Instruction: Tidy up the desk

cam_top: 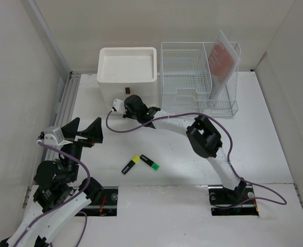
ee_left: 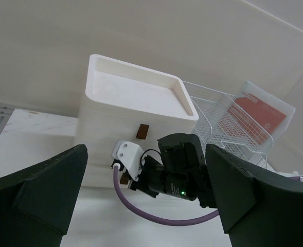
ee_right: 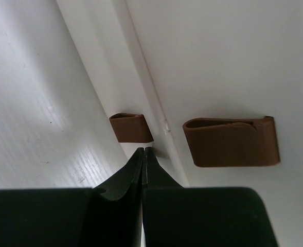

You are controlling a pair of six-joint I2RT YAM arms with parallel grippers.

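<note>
The desk (cam_top: 192,149) is a wide white tabletop. Two highlighters lie on it near the middle front: a black one with a yellow cap (cam_top: 130,164) and one with a green cap (cam_top: 149,162). My left gripper (cam_top: 84,131) is open and empty, held above the desk's left side; its fingers (ee_left: 254,195) frame the left wrist view. My right gripper (ee_right: 143,150) is shut on nothing, its tips against the front of the white drawer unit (cam_top: 126,72), between a small brown handle (ee_right: 131,127) and a larger one (ee_right: 231,141).
A white wire-mesh rack (cam_top: 197,77) stands to the right of the drawer unit, with a red and white booklet (cam_top: 224,59) upright in it. Beige walls enclose the desk. My right arm (cam_top: 208,139) stretches across the middle, trailing a purple cable.
</note>
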